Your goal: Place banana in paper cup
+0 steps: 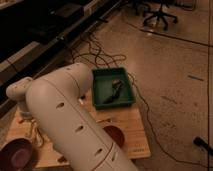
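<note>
My white arm (70,125) fills the left and middle of the camera view and covers much of the wooden board (131,125). The gripper is partly in view, over the board's left side. A pale slender shape (34,133) lies on the board just left of the arm; it may be the banana, but I cannot tell for sure. The paper cup is hidden or out of view.
A green tray (127,95) with dark items stands at the board's far edge. A reddish-brown bowl (115,135) sits by the arm, a purple bowl (17,154) at the near left. Cables (95,52) trail over the floor. An office chair (160,12) stands far right.
</note>
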### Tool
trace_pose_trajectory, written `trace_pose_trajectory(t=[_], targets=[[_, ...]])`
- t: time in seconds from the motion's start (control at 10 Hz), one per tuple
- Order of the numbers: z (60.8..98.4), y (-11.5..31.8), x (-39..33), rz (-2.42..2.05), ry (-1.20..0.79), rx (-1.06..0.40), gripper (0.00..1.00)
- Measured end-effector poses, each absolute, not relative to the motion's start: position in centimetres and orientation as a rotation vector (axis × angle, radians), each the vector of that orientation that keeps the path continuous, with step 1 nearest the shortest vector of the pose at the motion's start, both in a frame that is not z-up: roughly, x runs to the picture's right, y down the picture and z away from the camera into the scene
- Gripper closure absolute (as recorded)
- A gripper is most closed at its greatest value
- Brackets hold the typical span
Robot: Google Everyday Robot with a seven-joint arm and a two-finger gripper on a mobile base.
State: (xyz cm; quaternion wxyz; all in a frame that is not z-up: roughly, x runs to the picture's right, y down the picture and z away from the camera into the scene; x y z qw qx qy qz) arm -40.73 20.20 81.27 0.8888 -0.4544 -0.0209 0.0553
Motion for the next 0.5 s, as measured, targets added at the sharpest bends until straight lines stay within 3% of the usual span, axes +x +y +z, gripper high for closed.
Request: trace_pose_trajectory(t=[0.4, 0.5], targets=[[82.07, 21.21, -40.59, 0.124, -0.036, -0.968, 0.22], [82.18, 21.36, -40.68, 0.122, -0.042, -0.977, 0.34]])
